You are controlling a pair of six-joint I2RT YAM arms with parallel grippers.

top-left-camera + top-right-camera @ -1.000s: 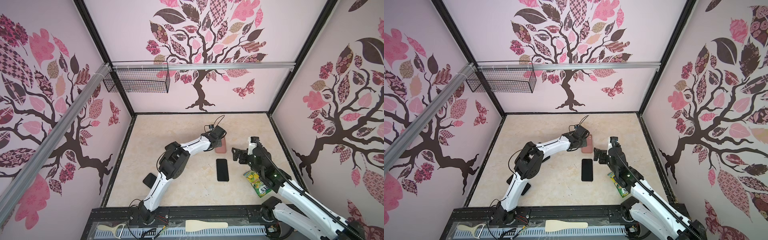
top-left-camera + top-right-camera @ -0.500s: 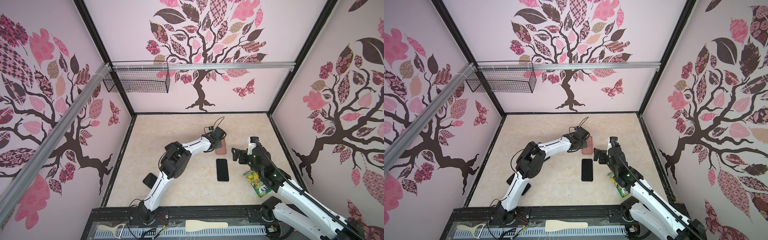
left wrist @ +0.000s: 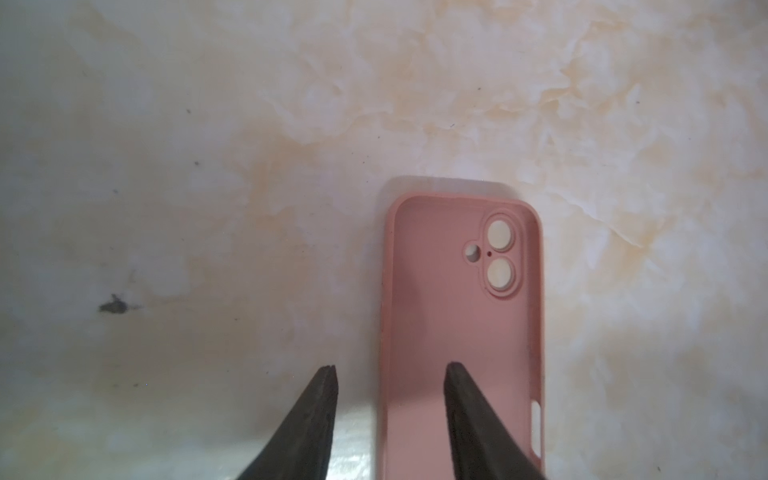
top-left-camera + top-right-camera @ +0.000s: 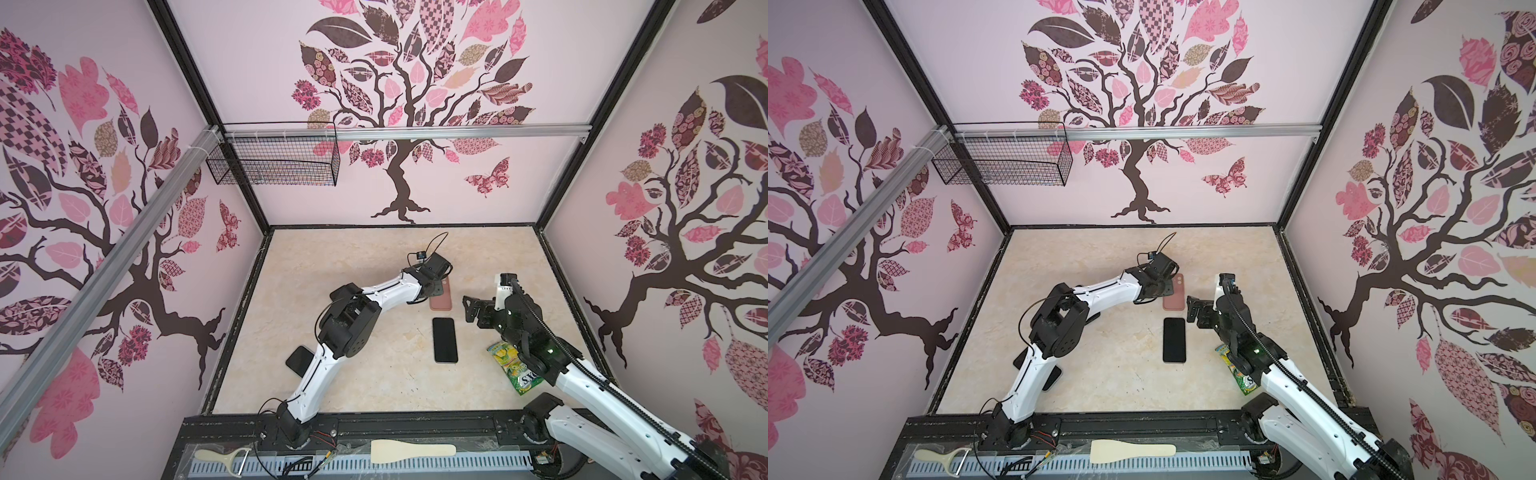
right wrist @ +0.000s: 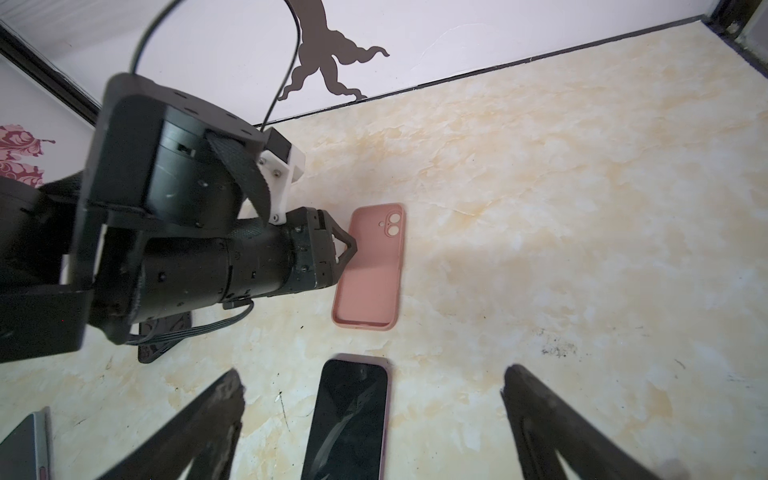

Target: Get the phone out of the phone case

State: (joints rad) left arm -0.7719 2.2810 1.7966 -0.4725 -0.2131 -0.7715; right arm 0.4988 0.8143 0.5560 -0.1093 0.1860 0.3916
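The phone (image 4: pixel 444 340) (image 4: pixel 1174 340) (image 5: pixel 347 419) lies flat on the table, dark screen up, outside its case. The pink phone case (image 4: pixel 441 299) (image 4: pixel 1174 298) (image 3: pixel 461 332) (image 5: pixel 370 270) lies empty just behind it, inside facing up. My left gripper (image 3: pixel 390 368) (image 4: pixel 436 289) is open. It straddles one long wall of the case, with one finger over the inside and one over the table, and grips nothing. My right gripper (image 5: pixel 372 378) (image 4: pixel 469 307) is wide open and empty, just right of the phone's far end.
A second dark phone (image 4: pixel 300 360) (image 5: pixel 25 444) lies by the left arm's base link. A green snack packet (image 4: pixel 515 368) (image 4: pixel 1237 370) sits under the right arm. A wire basket (image 4: pixel 274 166) hangs on the back wall. A spatula (image 4: pixel 411 451) and a peeler (image 4: pixel 224 457) rest on the front ledge.
My left gripper was shut on the pink case and has since opened, leaving the case flat on the table. The right arm and the phone have not moved.
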